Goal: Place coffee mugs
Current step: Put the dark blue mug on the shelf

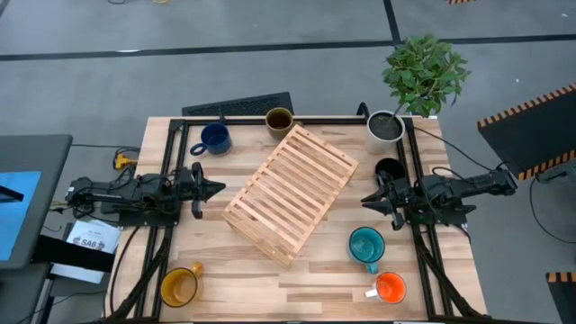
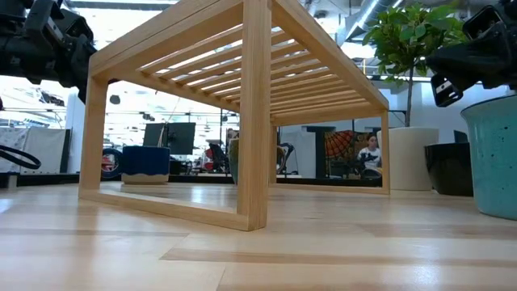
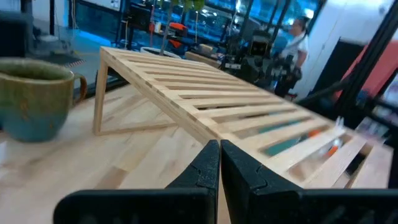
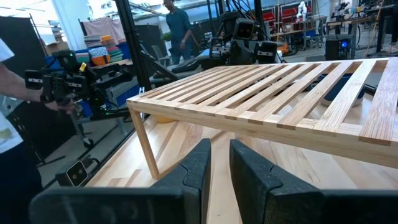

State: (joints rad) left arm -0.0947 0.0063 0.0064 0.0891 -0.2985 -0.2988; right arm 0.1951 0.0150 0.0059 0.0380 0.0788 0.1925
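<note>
Six mugs stand on their bases around a slatted wooden rack (image 1: pixel 290 193): dark blue (image 1: pixel 215 138) and olive-brown (image 1: pixel 279 121) (image 3: pixel 37 99) at the far edge, black (image 1: pixel 389 169) and teal (image 1: pixel 366 245) (image 2: pixel 499 153) on the right, orange (image 1: pixel 390 288) and yellow (image 1: pixel 179 286) at the near edge. My left gripper (image 1: pixel 219 189) (image 3: pixel 220 152) hovers left of the rack, shut and holding nothing. My right gripper (image 1: pixel 365 200) (image 4: pixel 221 152) hovers right of the rack, between the black and teal mugs, with only a narrow slit between its fingers and nothing in it.
A white plant pot (image 1: pixel 385 127) with a leafy plant stands at the far right corner, next to the black mug. A dark keyboard (image 1: pixel 238 105) lies past the far edge. A black frame rail (image 1: pixel 414 171) runs along the table's sides. Bare wood shows near the middle of the near edge.
</note>
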